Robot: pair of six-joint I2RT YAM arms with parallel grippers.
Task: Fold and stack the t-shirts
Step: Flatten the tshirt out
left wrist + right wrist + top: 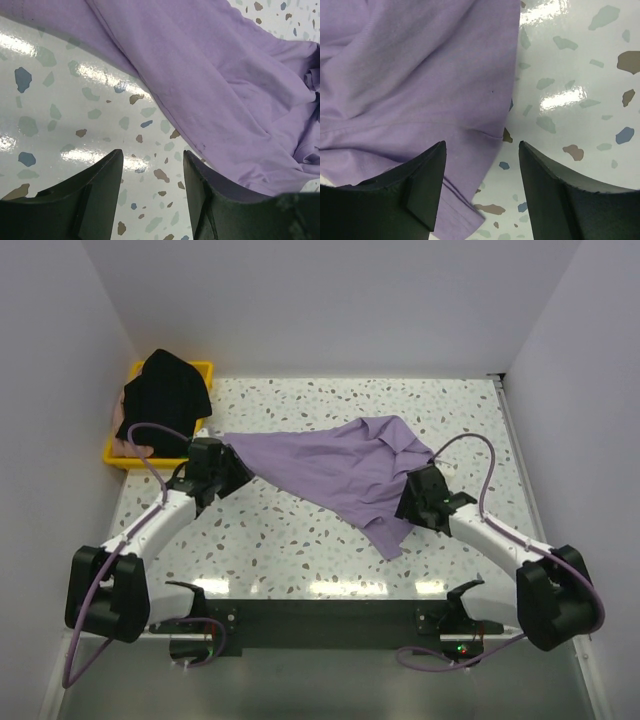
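1. Top view: the lavender t-shirt (pixel 330 465) lies rumpled on the table (pixel 300 540), spanning from the left gripper (pixel 222 462) to the right gripper (pixel 420 480). The black t-shirt (pixel 165 395) sits on the yellow tray (pixel 205 368), beyond the left jaws.
2. Left wrist view: jaws parted and holding nothing, with cloth ahead of them.
3. Right wrist view: jaws wide apart and empty, with the shirt's hem reaching into the gap.

This is a lab robot cell: plain white walls (pixel 330 300) box in my speckled surface (pixel 290 540) on three sides. My left arm (pixel 150 525) and right arm (pixel 490 535) are bolted to a black plate (pixel 320 625) at its near edge, with purple cables (pixel 482 452) trailing.
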